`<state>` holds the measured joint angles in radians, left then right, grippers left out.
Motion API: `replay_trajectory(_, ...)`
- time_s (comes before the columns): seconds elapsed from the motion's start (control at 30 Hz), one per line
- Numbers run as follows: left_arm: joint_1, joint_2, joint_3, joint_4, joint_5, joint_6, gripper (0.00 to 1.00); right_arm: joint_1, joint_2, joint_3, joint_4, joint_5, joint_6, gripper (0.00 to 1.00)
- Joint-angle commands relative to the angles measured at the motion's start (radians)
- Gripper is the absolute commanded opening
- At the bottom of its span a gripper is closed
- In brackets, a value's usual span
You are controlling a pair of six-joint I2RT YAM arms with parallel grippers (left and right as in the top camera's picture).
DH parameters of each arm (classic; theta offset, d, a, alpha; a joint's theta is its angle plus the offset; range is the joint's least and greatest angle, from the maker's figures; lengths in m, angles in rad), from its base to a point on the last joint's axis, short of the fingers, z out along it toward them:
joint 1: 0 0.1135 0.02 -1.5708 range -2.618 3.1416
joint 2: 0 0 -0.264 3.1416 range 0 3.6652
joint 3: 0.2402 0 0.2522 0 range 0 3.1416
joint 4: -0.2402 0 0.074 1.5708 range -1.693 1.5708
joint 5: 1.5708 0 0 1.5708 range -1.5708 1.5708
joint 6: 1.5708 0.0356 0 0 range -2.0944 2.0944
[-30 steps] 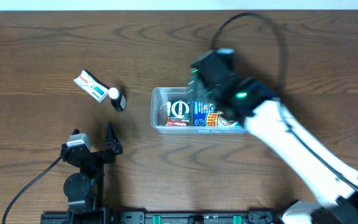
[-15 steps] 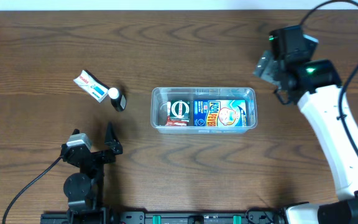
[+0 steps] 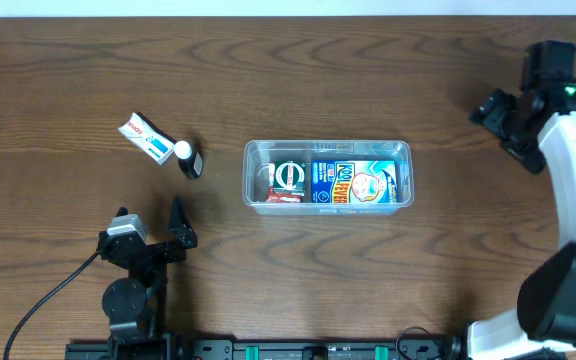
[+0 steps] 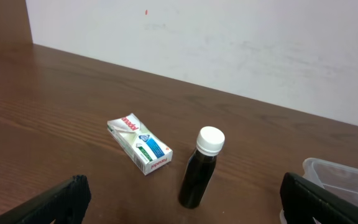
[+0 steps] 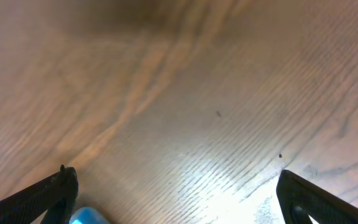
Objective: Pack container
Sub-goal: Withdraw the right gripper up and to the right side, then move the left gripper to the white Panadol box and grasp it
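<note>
The clear plastic container [image 3: 328,150] lies mid-table and holds a blue-and-white flat box [image 3: 346,184] and a small red-and-white packet [image 3: 286,178]. Its rim shows at the right edge of the left wrist view [image 4: 344,174]. A dark bottle with a white cap [image 3: 188,160] [image 4: 201,168] and a white packet [image 3: 144,138] [image 4: 140,143] sit left of it. My left gripper [image 3: 148,228] [image 4: 182,202] is open and empty, near the front edge just short of the bottle. My right gripper [image 3: 503,125] [image 5: 179,199] is open and empty at the far right, above bare wood.
A black cable [image 3: 43,305] runs from the left gripper's wrist toward the front left. A white wall [image 4: 229,43] stands behind the table's far edge. A small blue shape [image 5: 86,218] shows at the bottom of the right wrist view.
My right arm has swung away from over the container to the far right side of the table, leaving the blue-and-white box in the container. The left arm has not moved.
</note>
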<state>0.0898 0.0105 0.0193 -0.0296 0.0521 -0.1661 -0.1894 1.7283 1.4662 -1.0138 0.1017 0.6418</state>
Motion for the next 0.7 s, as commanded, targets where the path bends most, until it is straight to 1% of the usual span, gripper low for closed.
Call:
replay_trajectory(0.0,0.005,0.007,-0.015,-0.038,-0.014,-0.023,0.98,-0.043,0.057,0.007,-0.01,-0.079,-0.011,0.99)
replay_trajectory(0.1,0.005,0.02,-0.015,-0.037,-0.006,-0.055,0.98,-0.054,0.101,0.007,-0.009,-0.08,-0.011,0.99)
replay_trajectory(0.2,0.005,0.024,0.001,-0.037,0.064,-0.065,0.98,-0.054,0.133,0.007,-0.008,-0.08,-0.011,0.99)
replay_trajectory(0.27,0.005,0.032,0.027,-0.037,0.1,-0.066,0.98,-0.054,0.145,0.007,-0.008,-0.08,-0.011,0.99)
replay_trajectory(0.43,0.005,0.087,0.131,-0.05,0.124,-0.079,0.98,-0.054,0.149,0.007,-0.008,-0.08,-0.011,0.99)
replay_trajectory(0.53,0.005,0.181,0.241,-0.113,0.123,-0.091,0.98,-0.054,0.15,0.007,-0.008,-0.08,-0.011,0.99)
replay_trajectory(0.67,0.005,0.396,0.438,-0.217,0.123,-0.09,0.98,-0.054,0.15,0.007,-0.008,-0.08,-0.011,0.99)
